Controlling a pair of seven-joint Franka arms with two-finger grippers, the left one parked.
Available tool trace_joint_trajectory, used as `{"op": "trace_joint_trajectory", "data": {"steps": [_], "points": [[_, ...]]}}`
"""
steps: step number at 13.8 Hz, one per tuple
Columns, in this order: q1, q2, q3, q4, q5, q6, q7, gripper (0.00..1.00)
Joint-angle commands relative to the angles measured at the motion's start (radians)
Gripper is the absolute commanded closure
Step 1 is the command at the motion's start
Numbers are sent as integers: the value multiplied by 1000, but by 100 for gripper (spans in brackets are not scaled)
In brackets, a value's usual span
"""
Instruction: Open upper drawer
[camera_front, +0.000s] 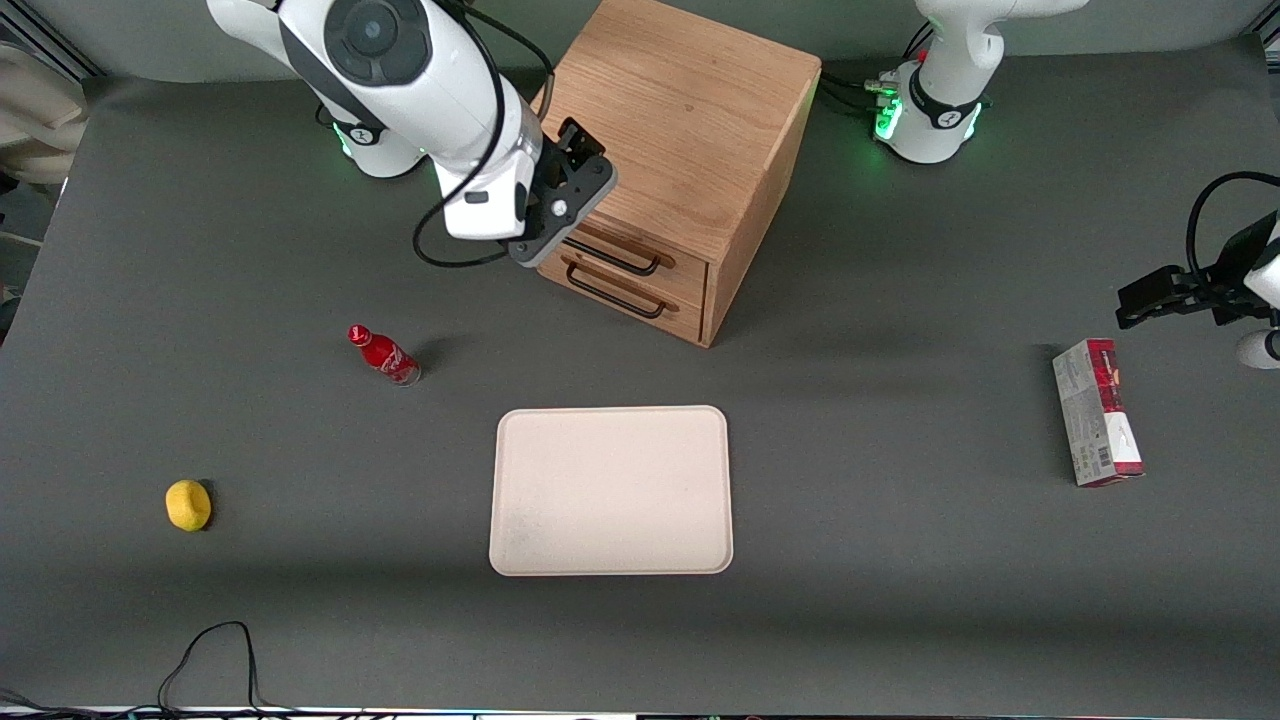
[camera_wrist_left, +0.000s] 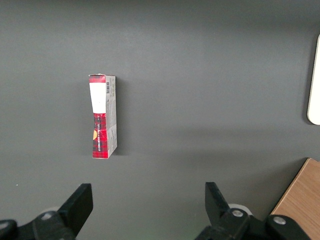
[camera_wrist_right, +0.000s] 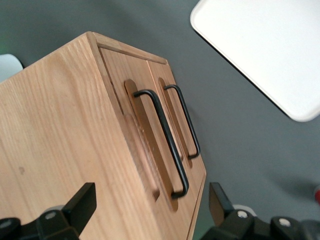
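Observation:
The light oak cabinet (camera_front: 680, 110) stands at the back of the table, both drawers shut flush. The upper drawer (camera_front: 682, 266) has a long thin black bar handle (camera_front: 612, 258); the bottom drawer's identical handle (camera_front: 615, 295) is just below. My gripper (camera_front: 590, 165) is open and empty, hovering over the cabinet's top front edge at the working arm's end, just above the upper handle and not touching it. In the right wrist view the gripper (camera_wrist_right: 150, 200) straddles that edge with fingers (camera_wrist_right: 82, 200) wide apart; the upper drawer (camera_wrist_right: 114, 67) and its handle (camera_wrist_right: 162, 137) lie in front of it.
A cream tray (camera_front: 610, 490) lies nearer the front camera than the cabinet. A red bottle (camera_front: 383, 355) and a yellow lemon (camera_front: 188, 504) sit toward the working arm's end. A red and grey carton (camera_front: 1097, 410) lies toward the parked arm's end.

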Motion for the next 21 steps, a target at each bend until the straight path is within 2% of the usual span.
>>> {"op": "trace_joint_trajectory", "data": {"steps": [1, 3, 9, 17, 21], "points": [[-9, 33, 5, -65, 23, 83, -133, 0], [-14, 44, 1, -121, 58, 118, -199, 0], [-35, 61, -32, -199, 60, 142, -385, 0], [-33, 85, -39, -198, 58, 145, -396, 0], [-30, 122, -44, -204, 46, 198, -408, 0]]}}
